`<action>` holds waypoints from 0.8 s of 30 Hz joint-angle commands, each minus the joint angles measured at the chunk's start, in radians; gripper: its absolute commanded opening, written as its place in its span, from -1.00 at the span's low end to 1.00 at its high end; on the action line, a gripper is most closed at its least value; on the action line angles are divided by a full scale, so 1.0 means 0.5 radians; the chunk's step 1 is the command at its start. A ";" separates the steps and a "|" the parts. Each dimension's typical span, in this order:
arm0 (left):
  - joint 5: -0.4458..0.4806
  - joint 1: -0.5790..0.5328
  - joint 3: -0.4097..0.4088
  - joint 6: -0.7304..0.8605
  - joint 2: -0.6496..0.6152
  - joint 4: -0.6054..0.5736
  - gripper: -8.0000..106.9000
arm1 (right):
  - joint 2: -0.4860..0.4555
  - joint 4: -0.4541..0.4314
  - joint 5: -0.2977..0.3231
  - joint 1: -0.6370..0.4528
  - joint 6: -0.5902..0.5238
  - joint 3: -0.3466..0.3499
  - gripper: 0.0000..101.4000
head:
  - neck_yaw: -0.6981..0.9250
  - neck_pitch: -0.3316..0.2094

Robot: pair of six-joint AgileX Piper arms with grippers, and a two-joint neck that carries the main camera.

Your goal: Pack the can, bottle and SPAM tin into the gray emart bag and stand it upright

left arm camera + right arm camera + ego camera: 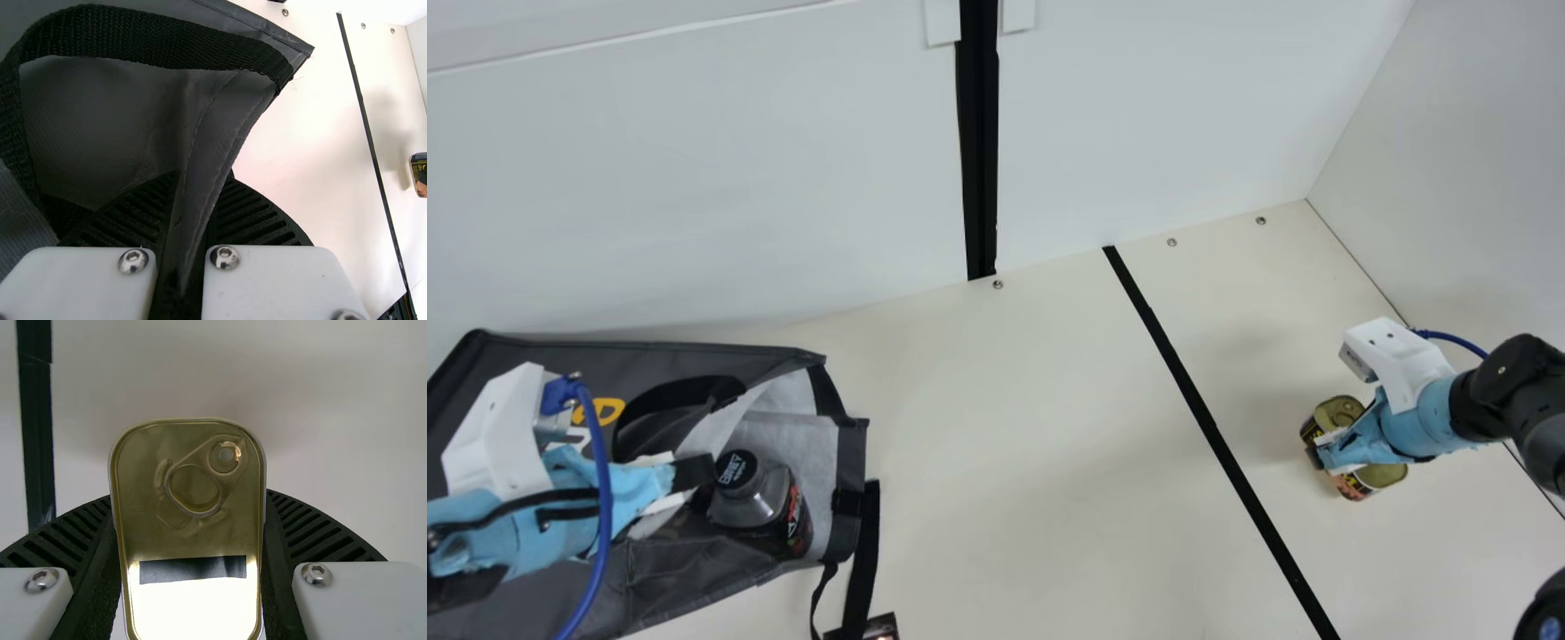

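Note:
My left gripper [695, 473] is at the open mouth of the gray bag [694, 582], which lies at the left. In the left wrist view, my left gripper [179, 267] is shut on a fold of the bag [217, 133]. The bottle [754, 493], black-capped, stands tilted inside the mouth. At the right, my right gripper [1329, 455] straddles the SPAM tin [1380, 478]. Seen from the right wrist, my right gripper [193, 587] has its fingers against both sides of the tin [190, 533], its gold ring-pull lid facing the camera. I cannot make out the can for certain.
A black strap [863, 560] hangs from the bag mouth toward the front. By its lower end, a small dark printed object [882, 628] is cut off by the main view's bottom edge. A black tape line [1209, 427] crosses the table between the bag and the tin.

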 commanded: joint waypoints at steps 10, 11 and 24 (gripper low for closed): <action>0.000 0.000 0.000 0.000 0.000 0.000 -1.00 | -0.036 0.044 0.148 0.173 -0.042 -0.113 -1.00 | -0.002 -0.045; 0.000 0.000 0.000 0.000 0.000 0.000 -1.00 | -0.039 0.049 0.164 0.190 -0.046 -0.122 -1.00 | -0.002 -0.045; 0.000 0.000 0.000 0.000 0.000 0.000 -1.00 | -0.061 0.088 0.327 0.455 -0.149 -0.216 -1.00 | -0.002 -0.045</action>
